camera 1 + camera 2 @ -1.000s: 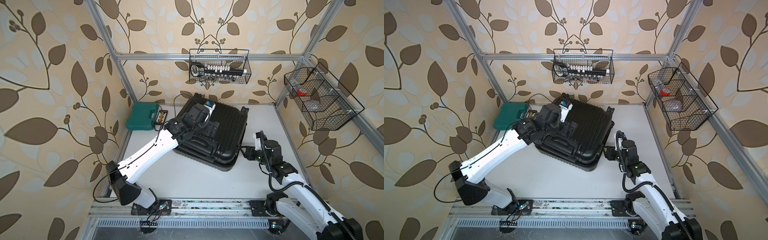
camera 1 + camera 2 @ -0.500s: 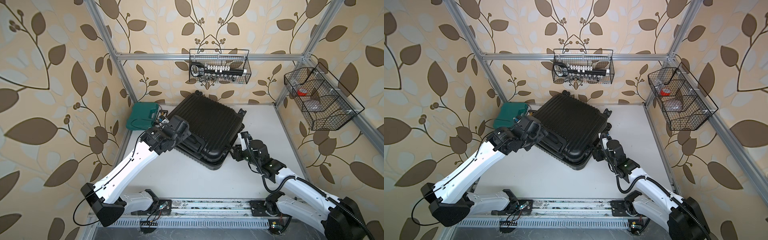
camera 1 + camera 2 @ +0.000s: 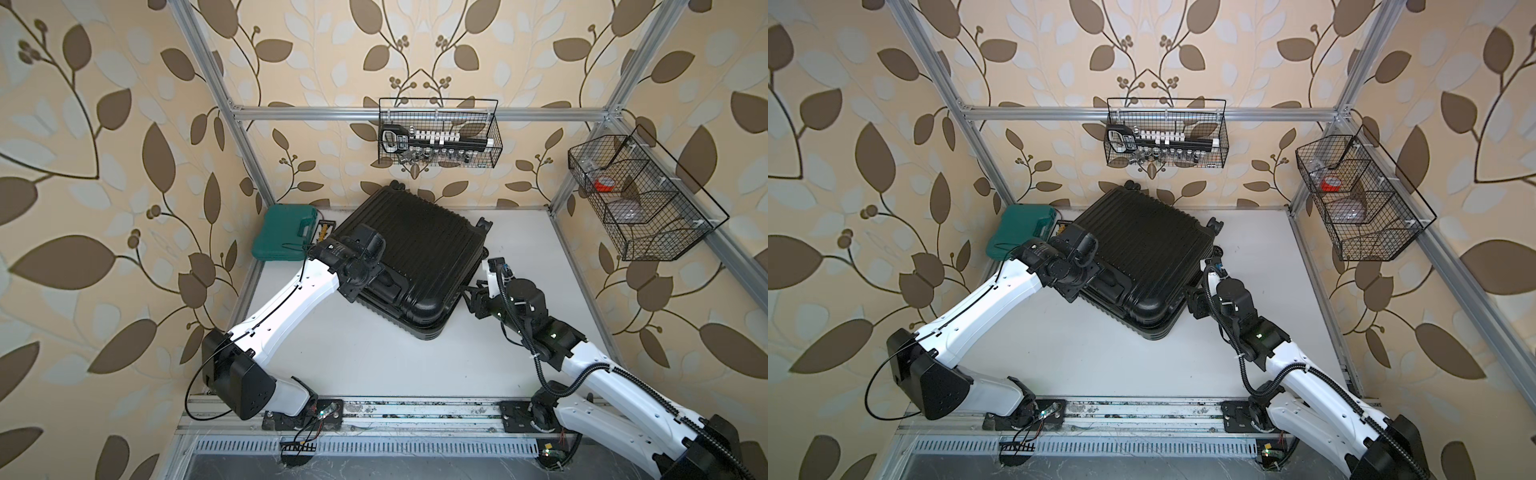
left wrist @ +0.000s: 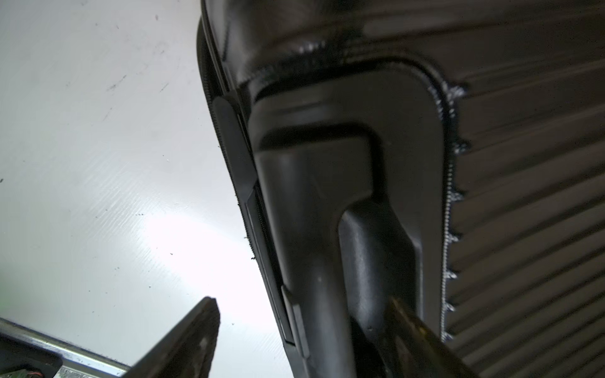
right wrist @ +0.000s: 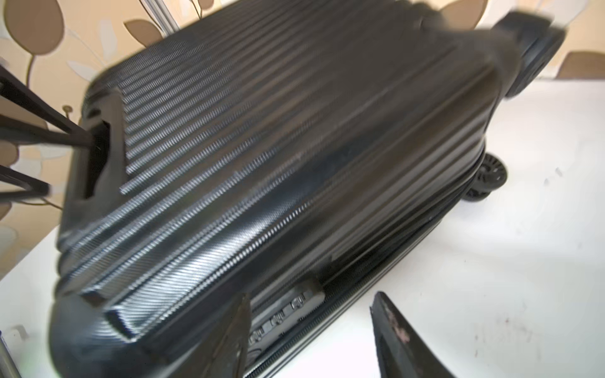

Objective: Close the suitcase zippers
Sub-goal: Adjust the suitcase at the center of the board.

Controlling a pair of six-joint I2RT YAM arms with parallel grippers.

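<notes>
Suitcase [image 3: 415,249] lies flat at centre frame in both top views, lid down. The zippers [image 5: 409,248] are not yet run, and no pull can be made out. Left gripper [image 4: 301,304] has its jaws apart, straddling the side handle [image 4: 327,196]. Right gripper [image 5: 311,297] has its jaws apart and empty beside the combination lock [image 5: 288,311].

Risks:
- Jaws may clamp the handle or lock instead of a pull.
- The unbraced case may slide on the smooth table [image 3: 374,365].

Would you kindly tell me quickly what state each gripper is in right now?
Left gripper: open at the suitcase edge, holding nothing.
Right gripper: open, holding nothing.
</notes>
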